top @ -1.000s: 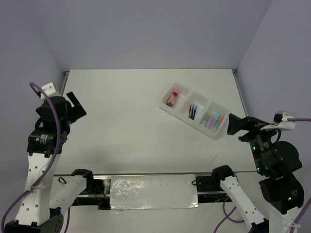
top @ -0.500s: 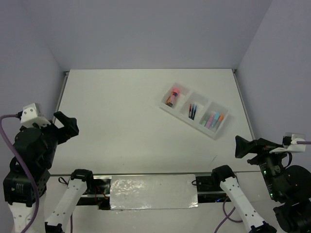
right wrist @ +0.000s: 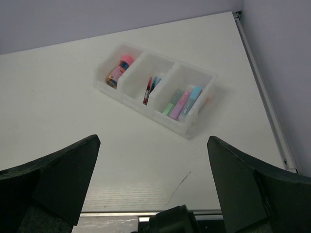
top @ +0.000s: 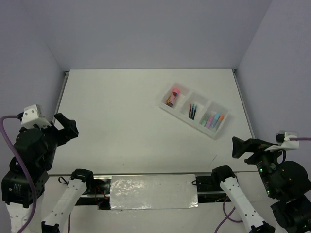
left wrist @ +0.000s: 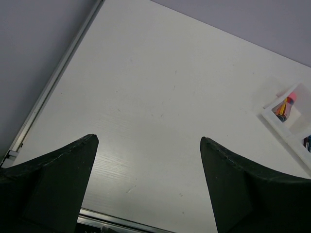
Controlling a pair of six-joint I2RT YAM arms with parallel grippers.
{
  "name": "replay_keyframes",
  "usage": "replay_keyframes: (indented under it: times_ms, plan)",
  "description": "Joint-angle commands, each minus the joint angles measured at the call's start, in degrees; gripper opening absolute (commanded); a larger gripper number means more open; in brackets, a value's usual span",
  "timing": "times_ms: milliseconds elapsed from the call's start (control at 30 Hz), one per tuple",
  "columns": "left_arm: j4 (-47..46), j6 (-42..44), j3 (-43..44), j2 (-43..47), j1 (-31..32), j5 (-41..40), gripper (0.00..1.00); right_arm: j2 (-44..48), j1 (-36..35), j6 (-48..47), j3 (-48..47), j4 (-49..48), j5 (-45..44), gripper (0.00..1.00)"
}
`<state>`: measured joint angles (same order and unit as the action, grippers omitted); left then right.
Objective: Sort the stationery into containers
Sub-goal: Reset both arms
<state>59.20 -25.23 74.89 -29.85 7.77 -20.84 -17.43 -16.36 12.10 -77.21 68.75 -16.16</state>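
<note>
The white three-compartment tray (top: 183,118) lies at an angle on the table's right side. Its left compartment holds a stubby pink-capped orange piece (top: 172,96), the middle one thin dark pens (top: 193,111), and the right one pastel markers (top: 212,119). The right wrist view shows the tray (right wrist: 170,124), the pink-capped piece (right wrist: 119,70), the pens (right wrist: 150,87) and the markers (right wrist: 182,103). The tray's corner (left wrist: 277,121) is at the right edge of the left wrist view. My left gripper (top: 68,127) (left wrist: 148,141) is open at the near left, holding nothing. My right gripper (top: 239,147) (right wrist: 153,141) is open at the near right, well short of the tray.
Metal rails run along the table's left edge (left wrist: 53,80) and right edge (right wrist: 265,97), with purple-grey walls beyond. A crinkled silver sheet (top: 153,191) lies between the arm bases at the near edge. A thin dark scuff (right wrist: 177,187) marks the table near the front.
Both arms have pulled back from over the table toward the near corners, grippers open throughout. The tray and its contents have not moved.
</note>
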Motion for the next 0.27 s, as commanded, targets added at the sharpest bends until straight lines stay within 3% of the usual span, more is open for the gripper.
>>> replay_keyframes:
  times_ms: [0, 233]
  plan:
    - [-1.3, 1.0, 1.2, -1.3, 0.3, -1.1, 0.99, -0.8, -0.4, -0.1, 0.8, -0.1, -1.3, 1.00]
    - [-2.2, 0.9, 0.3, -1.8, 0.3, -1.9, 0.99, -1.2, -0.4, 0.5, 2.5, -0.6, -1.8, 1.00]
